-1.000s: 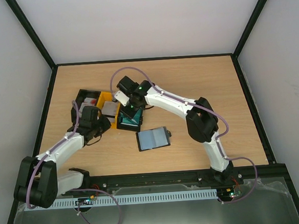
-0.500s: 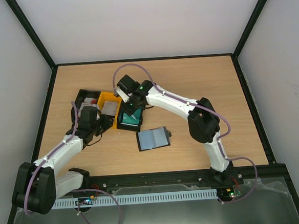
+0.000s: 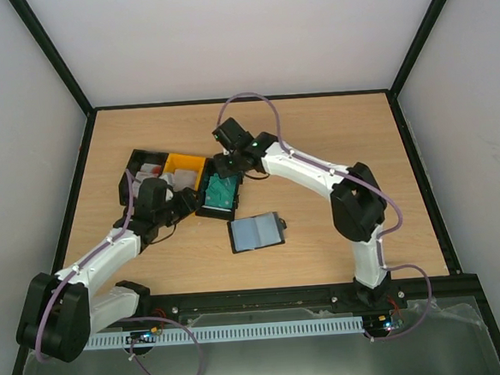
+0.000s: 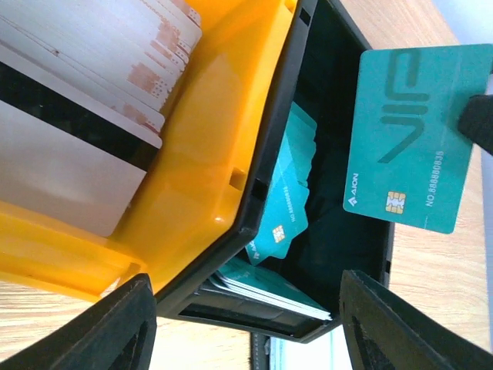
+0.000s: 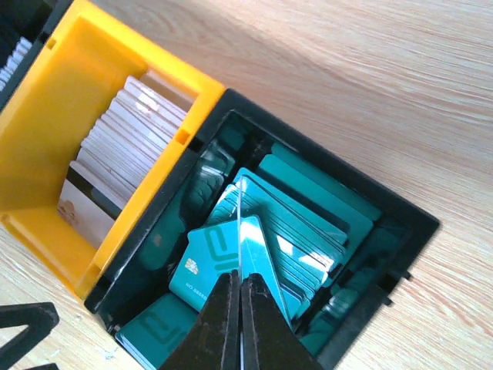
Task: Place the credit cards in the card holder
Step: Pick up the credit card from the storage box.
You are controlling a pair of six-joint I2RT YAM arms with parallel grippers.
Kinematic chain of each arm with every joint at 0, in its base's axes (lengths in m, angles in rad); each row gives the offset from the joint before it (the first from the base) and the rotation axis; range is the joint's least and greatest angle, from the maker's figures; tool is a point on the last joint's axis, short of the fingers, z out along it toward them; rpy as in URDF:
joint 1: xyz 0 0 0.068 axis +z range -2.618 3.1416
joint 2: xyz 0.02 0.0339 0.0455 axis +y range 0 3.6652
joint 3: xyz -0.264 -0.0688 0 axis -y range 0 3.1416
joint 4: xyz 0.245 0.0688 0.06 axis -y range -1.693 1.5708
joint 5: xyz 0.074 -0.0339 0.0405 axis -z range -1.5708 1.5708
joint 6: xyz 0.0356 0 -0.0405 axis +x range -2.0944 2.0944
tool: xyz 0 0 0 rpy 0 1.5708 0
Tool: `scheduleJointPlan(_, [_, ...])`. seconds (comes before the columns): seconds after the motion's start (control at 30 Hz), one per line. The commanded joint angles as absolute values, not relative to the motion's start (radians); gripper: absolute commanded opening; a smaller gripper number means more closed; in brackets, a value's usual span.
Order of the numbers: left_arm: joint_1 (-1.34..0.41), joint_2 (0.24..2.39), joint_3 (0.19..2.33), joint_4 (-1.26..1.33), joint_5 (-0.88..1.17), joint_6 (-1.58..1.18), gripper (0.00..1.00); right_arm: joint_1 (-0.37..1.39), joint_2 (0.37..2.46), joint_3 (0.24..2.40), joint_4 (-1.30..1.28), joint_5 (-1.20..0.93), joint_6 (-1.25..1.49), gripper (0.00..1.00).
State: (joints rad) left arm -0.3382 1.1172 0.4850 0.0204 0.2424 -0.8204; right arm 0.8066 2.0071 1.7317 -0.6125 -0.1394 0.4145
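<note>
- Risk: the right gripper (image 5: 239, 284) is closed on one teal card (image 4: 416, 135) by a narrow strip at its edge. I judge the card could swivel or slip out in transit.
- Risk: loose teal cards (image 5: 296, 223) crowd the black bin (image 5: 420, 220); a neighbour may get dragged up.
- Risk: the left gripper (image 4: 246, 308) stands wide and holds nothing, astride the corner where the black bin meets the yellow bin (image 4: 208, 139). Unbraced, the bins may shift.
- Target: the card holder (image 3: 256, 232) lies open on the tabletop (image 3: 315, 131), at 5 o'clock from the black bin and apart from it.
- Pose: the right arm (image 3: 305, 171) reaches toward 11 o'clock, wrist pitched down over the black bin. The left arm (image 3: 108, 245) lies low, aimed at 1 o'clock.
</note>
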Motion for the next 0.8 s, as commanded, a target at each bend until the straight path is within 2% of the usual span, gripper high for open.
scheduleJointPlan(0.0, [-0.345,1.098,0.492,0.07,0.287,-0.832,0.7,0.779,1.875,1.651,-0.491,-0.151,0.513,0.02])
scheduleJointPlan(0.1, [-0.345,1.081,0.504,0.087,0.313,-0.839,0.74,0.752,1.809,1.593,-0.432,-0.212,0.526,0.02])
scheduleJointPlan(0.23, [-0.345,1.049,0.52,0.127,0.394,-0.867,0.8,0.706,1.705,1.448,-0.302,-0.428,0.576,0.02])
scheduleJointPlan(0.47, [-0.376,1.059,0.507,0.321,0.579,-1.023,0.82,0.666,1.515,1.172,0.032,-0.724,0.777,0.02])
scheduleJointPlan(0.63, [-0.412,1.058,0.478,0.469,0.629,-1.148,0.75,0.667,1.447,1.028,0.222,-0.852,0.911,0.02])
scheduleJointPlan(0.77, [-0.419,1.044,0.45,0.559,0.644,-1.228,0.6,0.666,1.402,0.954,0.29,-0.884,0.956,0.02])
